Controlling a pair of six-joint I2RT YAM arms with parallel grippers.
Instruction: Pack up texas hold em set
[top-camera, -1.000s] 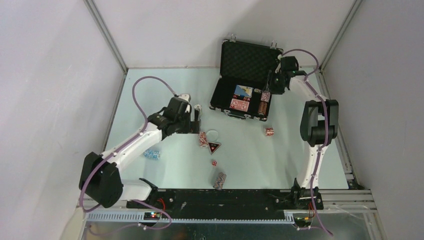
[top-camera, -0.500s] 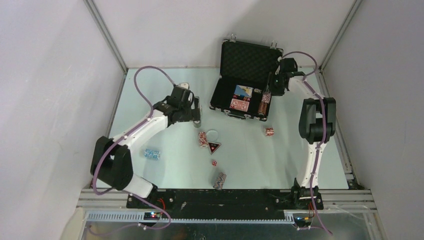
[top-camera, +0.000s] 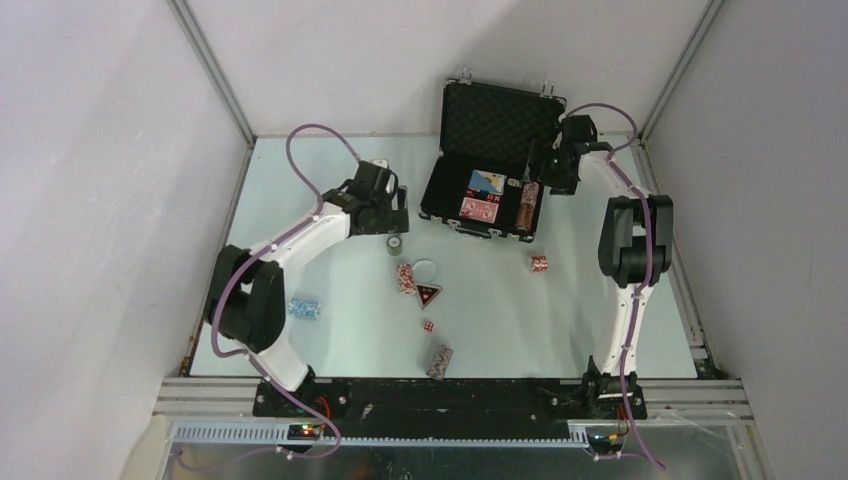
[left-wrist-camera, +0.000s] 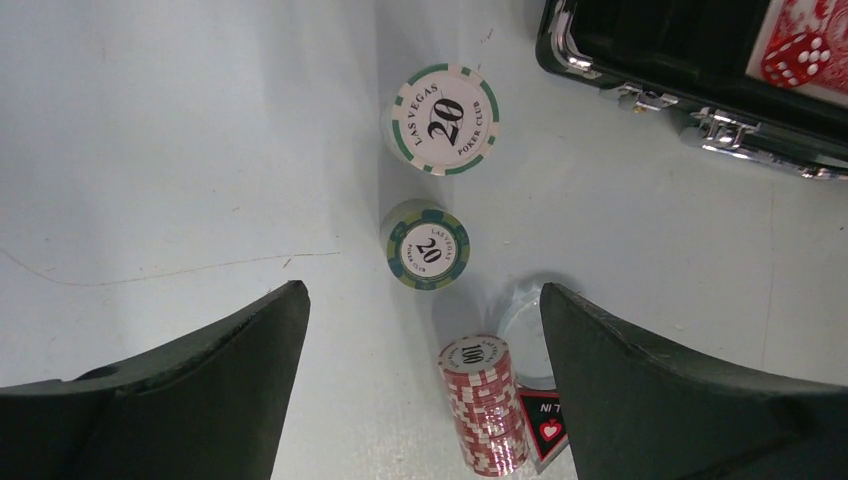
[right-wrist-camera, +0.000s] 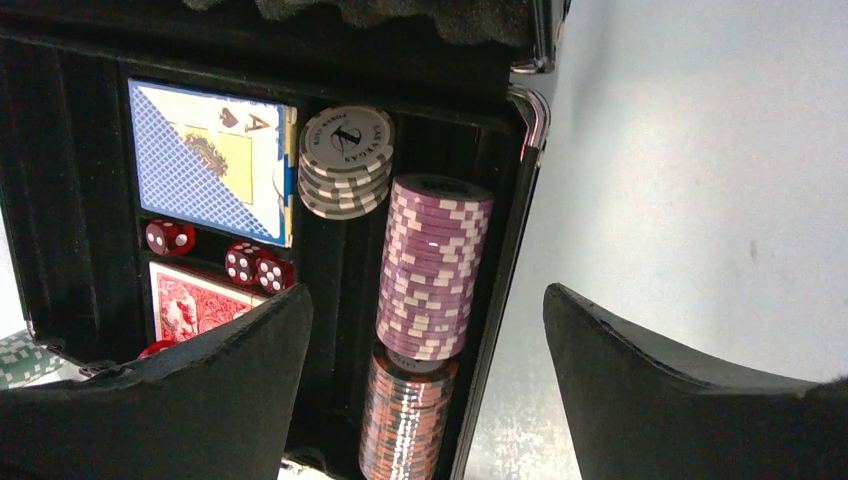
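The black briefcase (top-camera: 452, 190) lies open at the back, lid up. Its tray (right-wrist-camera: 70, 190) holds a blue card deck (right-wrist-camera: 205, 160), a red deck (right-wrist-camera: 195, 300), red dice (right-wrist-camera: 170, 237) and three chip stacks: purple and orange lying in one slot, white (right-wrist-camera: 345, 160) in the slot beside it. My right gripper (right-wrist-camera: 425, 295) hangs open over the purple stack, touching nothing. My left gripper (left-wrist-camera: 422, 292) is open above two green "20" stacks (left-wrist-camera: 443, 118) (left-wrist-camera: 427, 243), with a red "100" stack (left-wrist-camera: 485, 400), a clear disc (left-wrist-camera: 515, 315) and a black dealer token (left-wrist-camera: 545, 435) nearer me.
Loose on the table are a red die (top-camera: 427, 326), a dark stack (top-camera: 438, 361), blue chips (top-camera: 304, 308) and a small red stack (top-camera: 539, 264). Grey walls close in the left, back and right sides.
My right gripper has opened and left the purple stack lying in the case slot. My left arm has swung farther from me, and a green stack now shows beside its fingers.
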